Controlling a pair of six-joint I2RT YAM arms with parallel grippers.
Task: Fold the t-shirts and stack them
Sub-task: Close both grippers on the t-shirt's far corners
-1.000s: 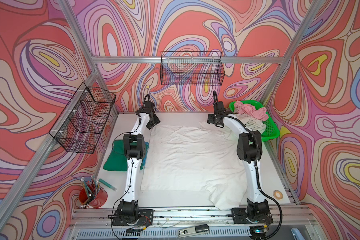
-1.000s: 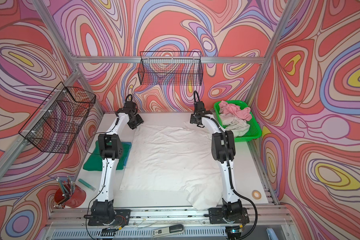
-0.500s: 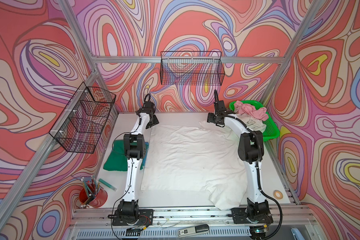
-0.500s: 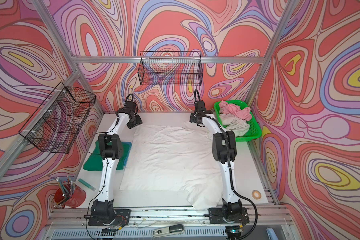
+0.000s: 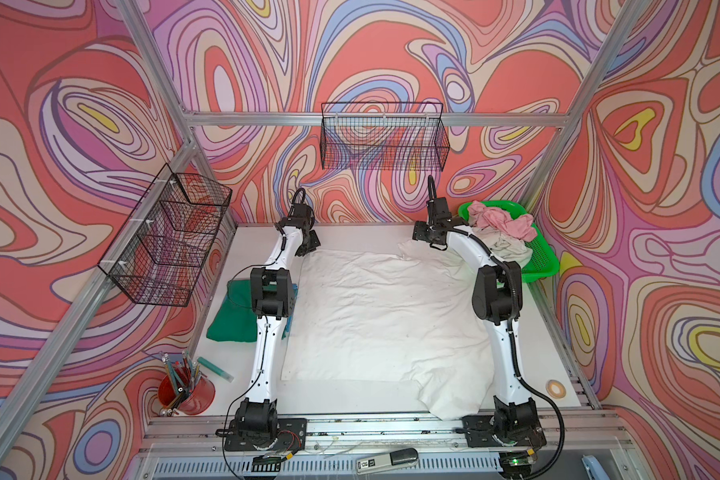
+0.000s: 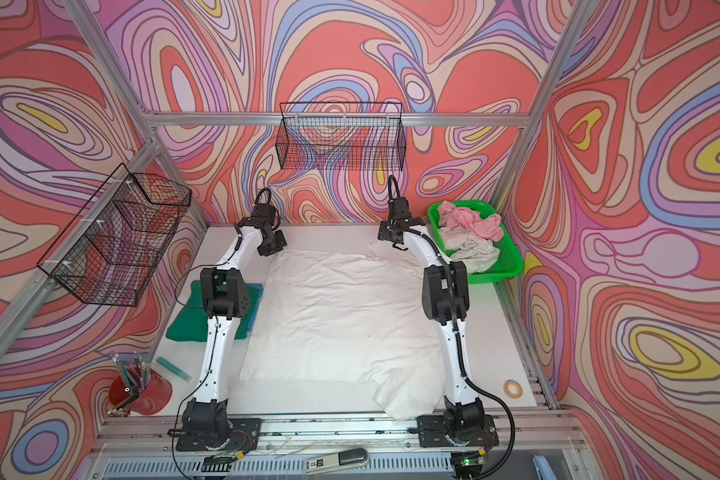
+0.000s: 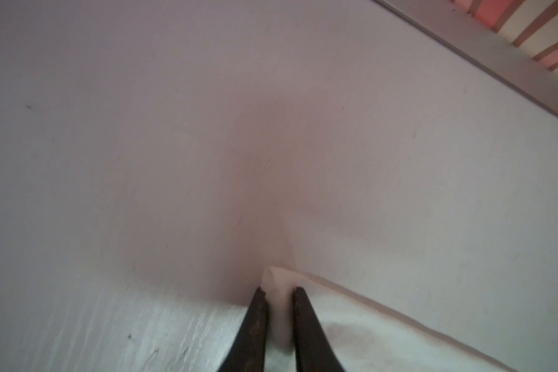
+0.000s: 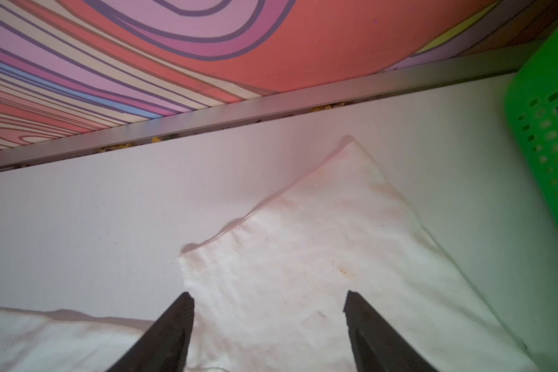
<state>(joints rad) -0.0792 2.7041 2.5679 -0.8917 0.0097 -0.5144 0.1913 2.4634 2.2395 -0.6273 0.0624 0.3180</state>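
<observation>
on the white tabletop (image 5: 543, 345) we see the white t-shirt (image 5: 383, 316) spread flat between the arms. the left tool (image 7: 279, 291) pinches its far corner, and the right tool (image 8: 268, 298) hovers agape over a sleeve beside the green basket (image 8: 545, 128).

My right gripper (image 8: 269, 299) agape over white shirt (image 8: 319, 251) corner, table (image 8: 94, 209) beneath, green basket (image 8: 548, 135) near.

Walls (image 5: 370, 50): swirl print in pink, red and lilac, evenly lit. Aluminium frame (image 5: 258, 119). White table (image 5: 358, 237). Black wire basket (image 5: 385, 141) hangs high behind the right gripper (image 8: 268, 296). Second wire basket (image 5: 167, 245) is up left of the left gripper (image 7: 279, 290).
</observation>
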